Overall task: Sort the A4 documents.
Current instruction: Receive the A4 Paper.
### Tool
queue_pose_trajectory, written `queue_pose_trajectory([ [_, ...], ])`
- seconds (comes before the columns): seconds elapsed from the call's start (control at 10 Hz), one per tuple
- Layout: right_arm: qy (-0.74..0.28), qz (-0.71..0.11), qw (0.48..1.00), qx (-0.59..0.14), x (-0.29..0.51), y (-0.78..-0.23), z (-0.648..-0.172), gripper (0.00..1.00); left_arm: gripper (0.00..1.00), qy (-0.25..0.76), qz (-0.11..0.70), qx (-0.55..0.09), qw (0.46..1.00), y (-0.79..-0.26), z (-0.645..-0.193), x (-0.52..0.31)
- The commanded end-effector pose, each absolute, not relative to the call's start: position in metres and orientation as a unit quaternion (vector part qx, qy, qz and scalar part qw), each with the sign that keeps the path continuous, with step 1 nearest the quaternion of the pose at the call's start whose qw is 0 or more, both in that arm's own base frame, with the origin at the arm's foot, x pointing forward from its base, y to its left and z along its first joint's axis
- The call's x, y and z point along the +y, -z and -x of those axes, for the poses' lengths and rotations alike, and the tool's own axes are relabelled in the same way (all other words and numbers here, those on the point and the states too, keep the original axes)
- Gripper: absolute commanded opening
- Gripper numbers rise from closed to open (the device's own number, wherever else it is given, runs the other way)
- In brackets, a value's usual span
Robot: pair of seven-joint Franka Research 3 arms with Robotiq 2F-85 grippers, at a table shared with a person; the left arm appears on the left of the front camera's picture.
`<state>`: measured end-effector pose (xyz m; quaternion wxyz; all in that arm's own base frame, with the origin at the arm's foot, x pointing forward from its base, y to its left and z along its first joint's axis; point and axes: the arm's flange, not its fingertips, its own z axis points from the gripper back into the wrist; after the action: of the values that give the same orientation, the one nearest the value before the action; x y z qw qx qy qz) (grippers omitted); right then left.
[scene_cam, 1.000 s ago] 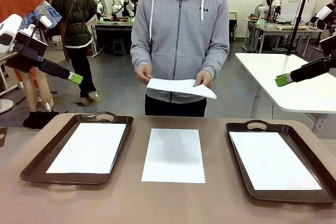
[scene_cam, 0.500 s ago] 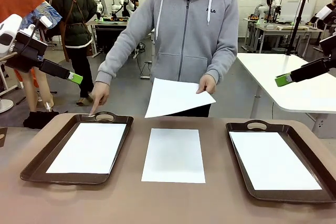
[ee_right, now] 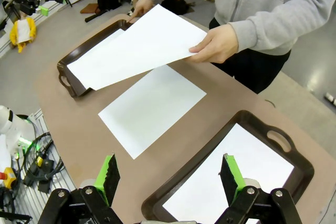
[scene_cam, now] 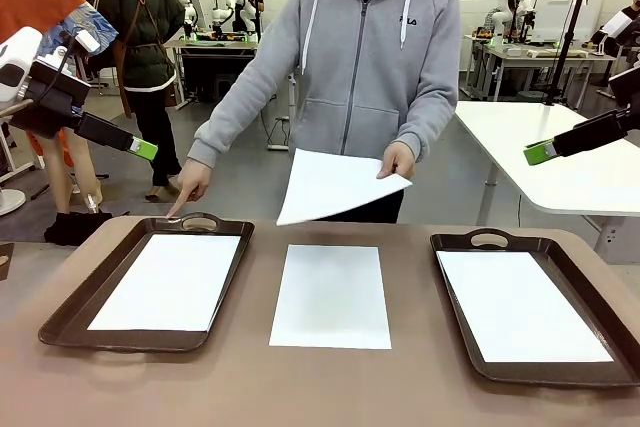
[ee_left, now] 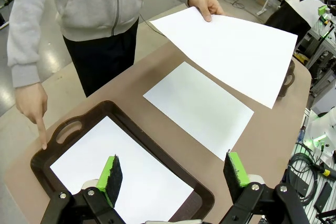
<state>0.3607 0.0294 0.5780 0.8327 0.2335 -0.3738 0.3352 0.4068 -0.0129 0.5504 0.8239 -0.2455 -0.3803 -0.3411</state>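
Sheet (scene_cam: 330,295) btwn trays (scene_cam: 130,340), gaps both sides.

The A4 documents (scene_cam: 331,295) are plain white, with no print or pattern. The left tray (scene_cam: 85,297) and the right tray (scene_cam: 550,374) are a dark, glossy brown. The tabletop (scene_cam: 300,387) is a flat light brown. The person's hoodie (scene_cam: 370,67) is mottled grey with white drawstrings and a small dark chest logo, worn over black trousers (ee_left: 105,61). The left claw (ee_left: 173,174) and the right claw (ee_right: 170,174) are black with bright green pads (ee_left: 110,174).
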Motion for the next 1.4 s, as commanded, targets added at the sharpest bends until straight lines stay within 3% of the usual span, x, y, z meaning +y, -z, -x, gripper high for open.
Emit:
queue_pose_trajectory([
  [0.0,-0.337,-0.237,0.831,-0.373,0.030,-0.577,-0.361,1.00,1.00,0.340,0.250,-0.382,0.822,-0.551,-0.407,-0.012],
  [1.0,-0.337,-0.237,0.831,-0.373,0.030,-0.577,-0.361,1.00,1.00,0.341,0.245,-0.380,0.824,-0.550,-0.407,-0.013],
  [1.3,-0.337,-0.237,0.831,-0.373,0.030,-0.577,-0.361,1.00,1.00,0.211,0.319,-0.390,0.838,-0.538,-0.430,-0.032],
])
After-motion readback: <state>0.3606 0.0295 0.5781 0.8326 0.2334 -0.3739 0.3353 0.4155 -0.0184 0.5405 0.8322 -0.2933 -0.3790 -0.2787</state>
